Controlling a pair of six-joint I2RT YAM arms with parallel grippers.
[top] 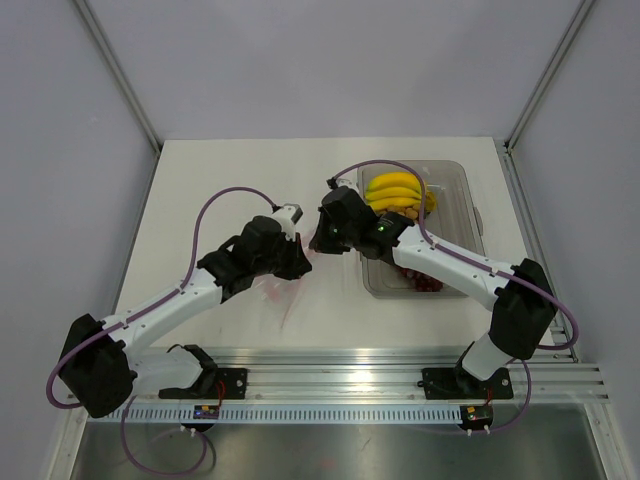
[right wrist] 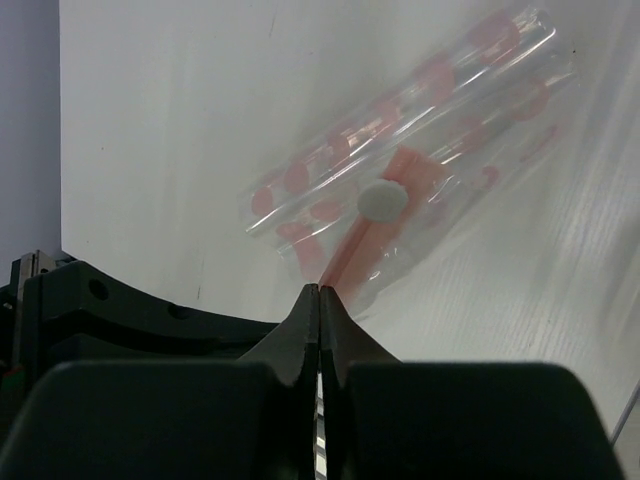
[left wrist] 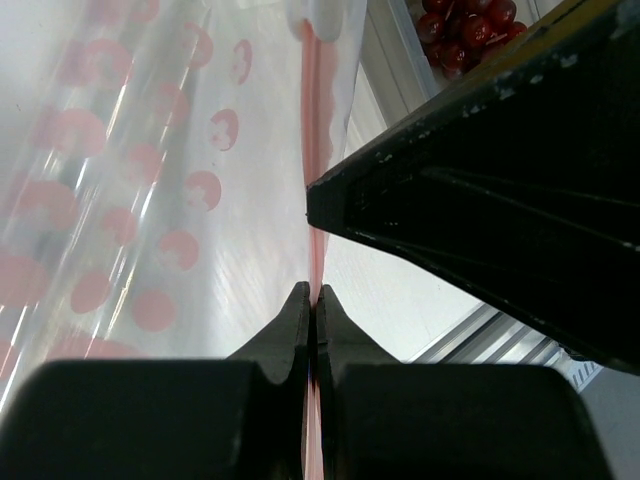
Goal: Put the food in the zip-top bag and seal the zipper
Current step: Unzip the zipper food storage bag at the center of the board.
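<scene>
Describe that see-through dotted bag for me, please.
The bag is thin, glossy clear plastic printed with pink-red dots, crinkled and apparently empty. A pink-red zipper strip runs along one edge, carrying a small white tab. The left gripper pinches that strip; the right gripper seems shut on its end.

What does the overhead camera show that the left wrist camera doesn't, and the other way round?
Only the overhead view shows the yellow bananas lying in the clear tray. Only the left wrist view shows the left pincer shut on the pink zipper strip, and, up close, the pink dots of the bag. Both views show the dark red grapes.
</scene>
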